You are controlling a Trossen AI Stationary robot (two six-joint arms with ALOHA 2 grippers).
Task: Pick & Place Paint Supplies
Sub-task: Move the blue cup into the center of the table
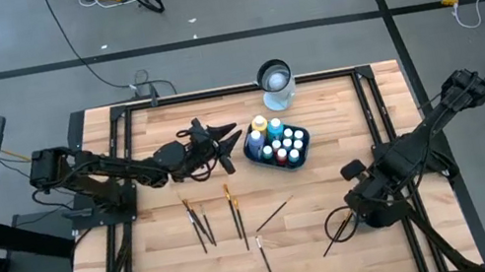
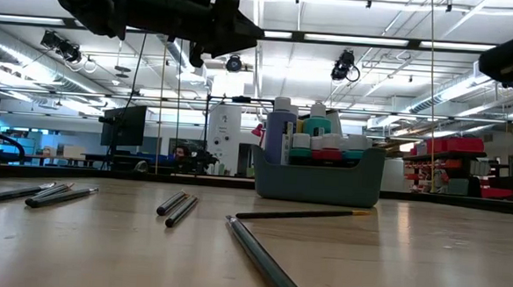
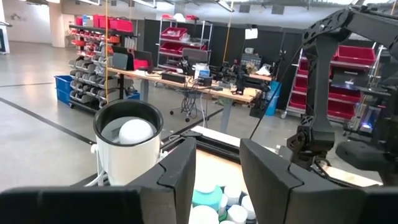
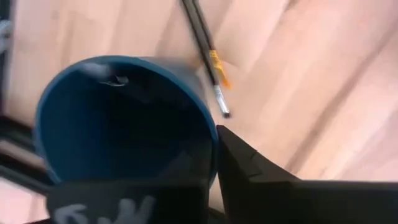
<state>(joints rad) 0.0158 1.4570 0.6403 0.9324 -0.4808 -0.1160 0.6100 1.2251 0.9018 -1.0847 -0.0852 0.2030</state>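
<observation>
- Bottles (image 1: 283, 141) stood packed, caps up, in a dark blue caddy (image 2: 316, 177) just right of centre in the high view. They looked already placed.
- Brushes (image 1: 234, 212) lay loose and flat on the wooden surface (image 1: 176, 268), scattered across the lower middle of the high view. None had been gathered, so this part of the task looked undone.
- Left hand (image 1: 230, 148) hovered left of the caddy in the high view, well above the surface. Its fingers were half spread and held nothing. Its own camera looked between them onto the bottle caps, so it seemed lined up over the caddy rather than working.
- A jar (image 1: 276, 85) stood above the caddy in the high view, apart from both hands.
- Right hand (image 1: 366, 209) sat low at the lower right of the high view, closed down narrow. Its camera was filled by a blue cup (image 4: 124, 60), mouth towards the lens.
- One finger lay against the outside of the cup's wall. Whether the other was inside, pinching the rim, could not be told.
- Two more brushes (image 4: 208, 56) lay just beyond the cup. My guess: the cup was meant to receive them.
</observation>
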